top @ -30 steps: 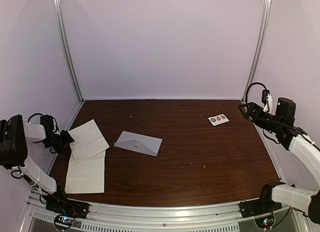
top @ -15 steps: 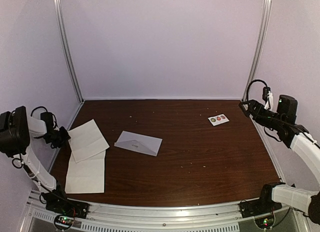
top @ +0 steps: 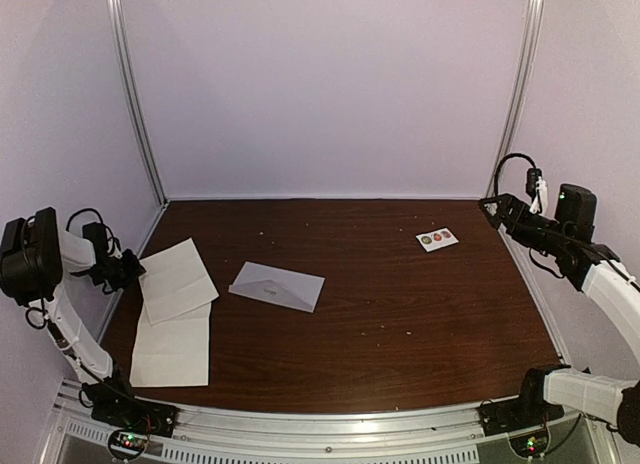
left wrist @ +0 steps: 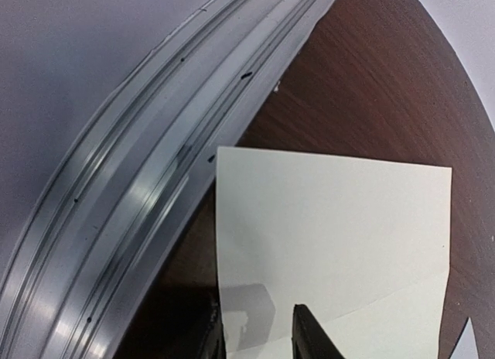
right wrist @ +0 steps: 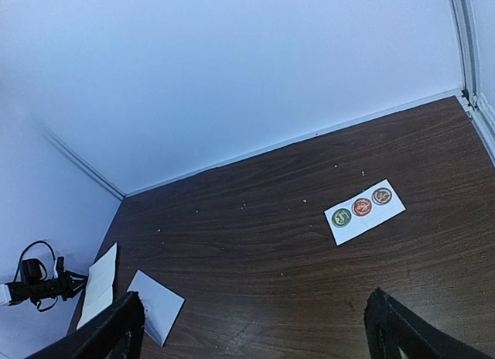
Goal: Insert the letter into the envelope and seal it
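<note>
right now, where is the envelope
In the top view the envelope lies flat left of centre, just right of the upper white sheet and left of the sticker card.

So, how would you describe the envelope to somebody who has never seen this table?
Look at the dark wooden table, left of its middle. The envelope lies flat there, alone, right of two overlapping white sheets. Unlike those plain sheets, it is greyish with a triangular flap and fold lines.
</note>
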